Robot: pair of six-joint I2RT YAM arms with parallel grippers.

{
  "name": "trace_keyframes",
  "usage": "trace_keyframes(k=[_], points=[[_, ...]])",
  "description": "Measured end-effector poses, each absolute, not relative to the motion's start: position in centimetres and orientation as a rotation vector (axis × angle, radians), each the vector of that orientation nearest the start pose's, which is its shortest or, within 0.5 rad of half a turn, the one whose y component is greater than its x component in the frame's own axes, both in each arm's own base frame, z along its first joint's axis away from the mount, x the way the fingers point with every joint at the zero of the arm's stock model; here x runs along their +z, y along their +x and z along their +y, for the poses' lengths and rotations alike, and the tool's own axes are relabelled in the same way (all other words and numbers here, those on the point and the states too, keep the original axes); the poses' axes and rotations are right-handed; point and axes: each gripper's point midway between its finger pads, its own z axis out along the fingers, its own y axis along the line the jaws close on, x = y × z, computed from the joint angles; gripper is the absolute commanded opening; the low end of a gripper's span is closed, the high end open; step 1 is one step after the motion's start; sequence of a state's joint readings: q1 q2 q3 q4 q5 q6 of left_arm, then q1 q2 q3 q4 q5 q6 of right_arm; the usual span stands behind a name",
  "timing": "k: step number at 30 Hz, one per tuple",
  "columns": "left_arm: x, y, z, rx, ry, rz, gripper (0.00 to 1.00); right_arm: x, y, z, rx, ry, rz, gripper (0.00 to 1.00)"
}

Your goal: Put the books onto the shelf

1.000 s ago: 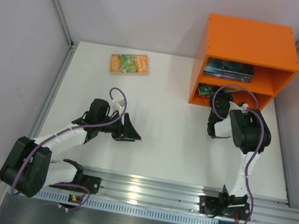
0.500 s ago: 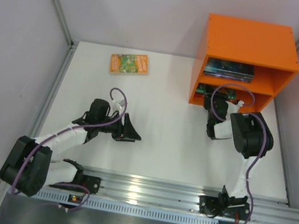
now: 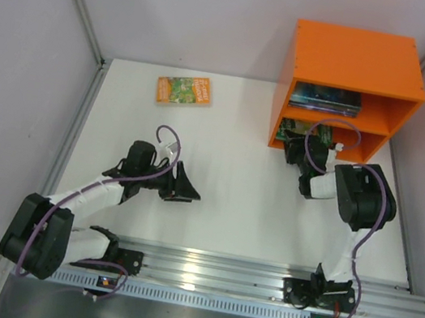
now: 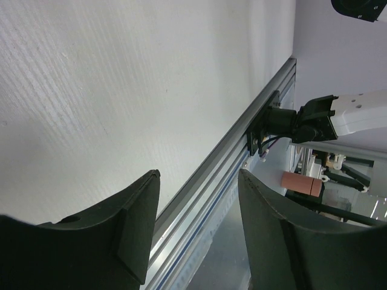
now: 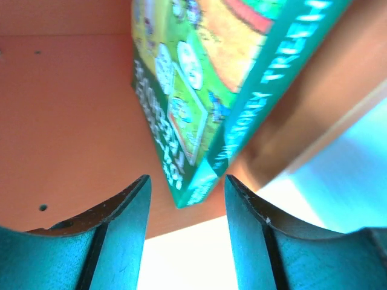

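The right tool [image 5: 186, 181] was at the mouth of the shelf [image 3: 353, 60], which stood at the far right corner of the tabletop [image 3: 227, 170]. Its fingers were spread, with a gap on each side of the green book [image 5: 193, 90] whose corner poked out between them. It pinched nothing. The green book sat in the lower compartment [image 3: 360, 141]. The wrist view did not show whether it lay flat there. A stack of darker books [image 3: 326, 98] took up the left and middle of the upper compartment. One orange-green book [image 3: 183, 90] lay flat on the tabletop near the far edge, left of the shelf and well apart from both arms. The left tool [image 4: 198, 175] hung over the middle of the tabletop, fingers spread and empty.

The likeliest trouble was the protruding corner. If the right tool drew back at a slant, a finger could catch the corner and drag the green book back out over the shelf's front edge. The orange-green book looked thin and lay flush with the surface, so fingers coming down on it might push it along rather than get under it.

The tabletop was white and matt with a faint ribbed grain. An aluminium rail [image 3: 258, 274] ran along its near edge. Plain pale grey walls [image 3: 182, 5] closed in the far, left and right sides.
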State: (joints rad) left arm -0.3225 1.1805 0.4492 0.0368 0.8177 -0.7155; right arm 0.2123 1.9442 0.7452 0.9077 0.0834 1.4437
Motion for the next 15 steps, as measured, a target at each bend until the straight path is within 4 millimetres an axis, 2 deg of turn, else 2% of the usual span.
trace_keyframes(k=[10, 15], points=[[10.8, 19.3, -21.9, -1.438, 0.02, 2.398, 0.59, 6.7, 47.8, 12.7, 1.039, 1.233, 1.659, 0.52], [10.4, 18.9, -21.6, -1.43, 0.009, 2.407, 0.59, 5.9, 47.3, 12.0, 1.019, 1.269, 1.677, 0.49]])
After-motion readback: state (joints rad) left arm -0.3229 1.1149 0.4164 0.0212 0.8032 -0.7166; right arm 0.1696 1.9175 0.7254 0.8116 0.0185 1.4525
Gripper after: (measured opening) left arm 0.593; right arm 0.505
